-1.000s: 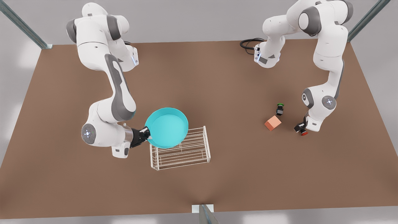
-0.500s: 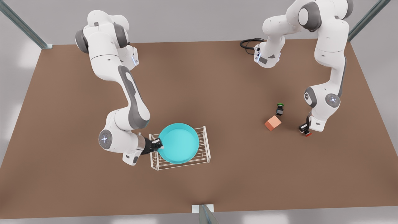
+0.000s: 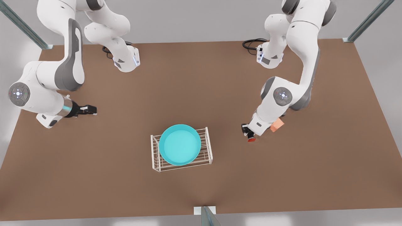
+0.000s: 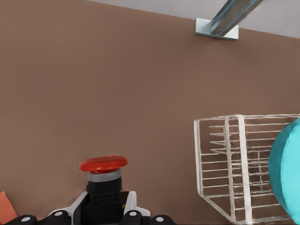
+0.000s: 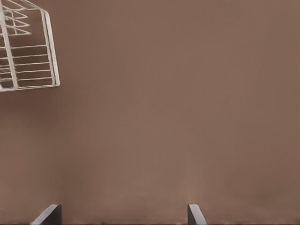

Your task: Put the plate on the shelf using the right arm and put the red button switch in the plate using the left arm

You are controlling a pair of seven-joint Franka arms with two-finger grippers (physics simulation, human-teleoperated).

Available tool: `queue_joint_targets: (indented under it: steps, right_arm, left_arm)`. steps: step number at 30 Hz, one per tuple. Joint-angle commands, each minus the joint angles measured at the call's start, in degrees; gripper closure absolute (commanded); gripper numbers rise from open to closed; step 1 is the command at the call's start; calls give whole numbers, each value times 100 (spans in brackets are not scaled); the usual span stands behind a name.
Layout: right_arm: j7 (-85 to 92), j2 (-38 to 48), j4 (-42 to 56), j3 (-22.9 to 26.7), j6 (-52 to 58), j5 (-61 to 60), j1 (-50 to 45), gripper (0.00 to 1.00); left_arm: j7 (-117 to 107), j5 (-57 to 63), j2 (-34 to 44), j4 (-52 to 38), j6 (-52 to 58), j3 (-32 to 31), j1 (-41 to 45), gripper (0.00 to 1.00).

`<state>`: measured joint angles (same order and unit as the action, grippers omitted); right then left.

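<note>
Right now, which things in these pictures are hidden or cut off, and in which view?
- Pink cube: front view, mostly behind the left arm.
- Green-capped button: front view, nowhere to be seen; the same arm may cover it.
- Plate: left wrist view, cut by the edge.
- Rack: right wrist view, only a corner inside the frame.
- Red button's dark body: partly hidden by the left tool.

A corner of the white wire rack (image 5: 26, 51) is seen standing on the brown table (image 5: 164, 117). The right gripper (image 5: 123, 214) is held over bare table, well apart from the rack, its two dark fingertips (image 5: 48, 214) spread wide.
</note>
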<state>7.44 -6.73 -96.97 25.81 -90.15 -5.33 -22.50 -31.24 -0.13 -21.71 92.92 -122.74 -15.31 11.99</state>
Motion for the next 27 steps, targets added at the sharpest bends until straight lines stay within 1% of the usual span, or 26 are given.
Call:
queue_joint_targets:
  steps: [1,3,4,6,7,8,10,12,15,21,22,23,24,27]
  right_arm:
    - [-1228,225,-375,-14,-178,357,-167,0]
    - [-1236,190,-322,30,-178,322,-149,0]
    - [-1236,190,-313,30,-169,313,-149,0]
    - [-1236,146,-296,12,-169,313,-149,0]
    - [-1236,146,-296,3,-152,322,-149,0]
    - [-1236,146,-296,3,-152,322,-149,0]
    - [-1236,137,-278,3,-151,322,-149,0]
    - [-1236,119,-269,3,-152,322,-158,0]
    - [-1236,119,-269,3,-160,322,-158,0]
    - [-1236,84,-261,3,-160,322,-158,0]
    - [-1236,84,-261,3,-160,322,-158,0]
    - [-1236,84,-261,3,-160,322,-158,0]
    - [-1236,84,-261,3,-160,322,-158,0]
    - [-1236,75,-243,3,-152,322,-158,0]
  left_arm:
    - [-5822,-128,-167,-423,1068,-24,435,50]
    - [-6640,-128,-553,-1135,1068,-33,804,50]
    - [-6895,-128,-668,-1382,1068,-33,936,50]
    - [-7334,-119,-1133,-1970,980,-33,1191,50]
    - [-7423,-119,-1274,-2181,910,-33,1270,50]
    - [-7625,-84,-1415,-2278,585,-24,1332,50]
    - [-7800,-66,-1608,-2357,155,-24,1472,50]
    - [-8309,-84,-1775,-2357,-960,-42,1516,50]
    - [-8486,-75,-2074,-2357,-2201,-24,1683,50]
    - [-8548,-75,-2487,-2357,-3379,-24,1929,49]
    - [-8662,-66,-2557,-2357,-3625,-7,1973,47]
    - [-8653,-58,-2566,-2357,-3643,11,1973,18]
    - [-8609,-31,-2566,-2357,-3643,20,1973,0]
    - [-8346,92,-2549,-2340,-3546,20,1965,0]
